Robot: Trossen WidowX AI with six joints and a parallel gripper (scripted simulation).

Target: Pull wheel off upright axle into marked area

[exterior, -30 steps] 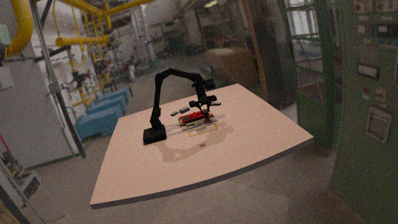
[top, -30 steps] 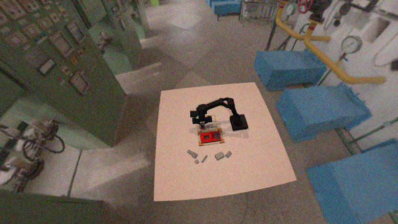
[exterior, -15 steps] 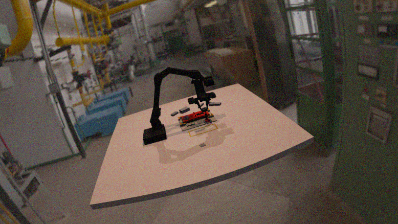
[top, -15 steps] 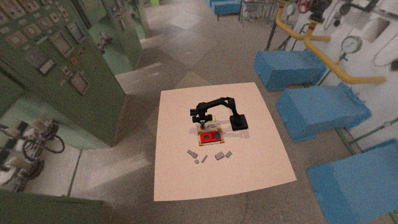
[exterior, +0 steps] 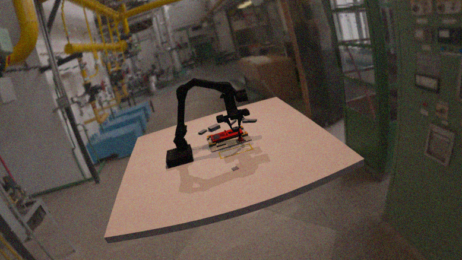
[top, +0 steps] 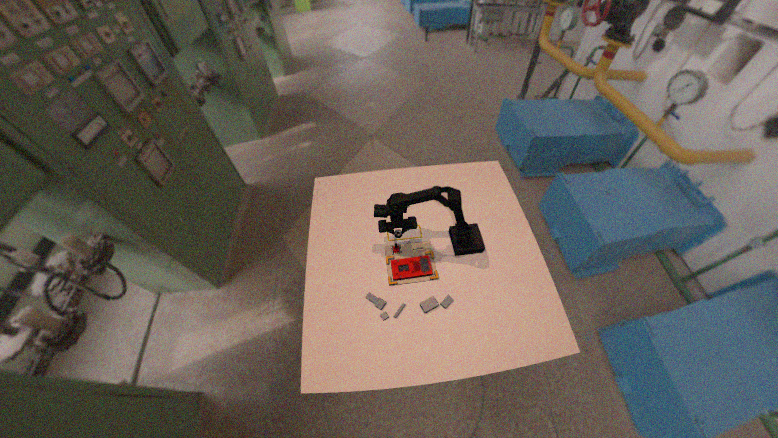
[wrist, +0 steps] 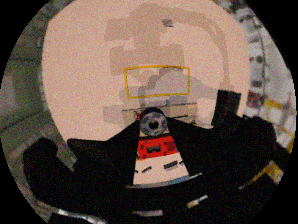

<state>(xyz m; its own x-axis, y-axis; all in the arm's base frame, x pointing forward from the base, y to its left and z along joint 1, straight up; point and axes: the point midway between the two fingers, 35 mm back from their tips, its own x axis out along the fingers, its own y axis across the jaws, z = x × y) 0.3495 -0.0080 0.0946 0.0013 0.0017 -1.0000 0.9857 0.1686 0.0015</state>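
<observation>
My gripper (top: 398, 233) (exterior: 235, 128) (wrist: 153, 121) is shut on the wheel, a dark grey ring with a hole in its middle. The wheel (wrist: 146, 126) is held in the air between the fingertips. The axle (top: 396, 248) (exterior: 240, 139), with its red base, stands on the pale board below the gripper. In the wrist view the red base (wrist: 138, 116) shows just left of the wheel, so the wheel looks clear of the axle. The marked area, a thin yellow rectangle (top: 420, 232) (exterior: 236, 153) (wrist: 126, 82), lies on the table beside the board, on the side away from the red block.
A red block (top: 400, 275) (exterior: 220, 137) with grey parts sits in an orange-cornered fixture beside the axle board. Several loose grey pieces (top: 429, 304) (exterior: 213, 127) lie beyond it. One small grey piece (exterior: 234, 168) (wrist: 168, 23) lies past the yellow rectangle.
</observation>
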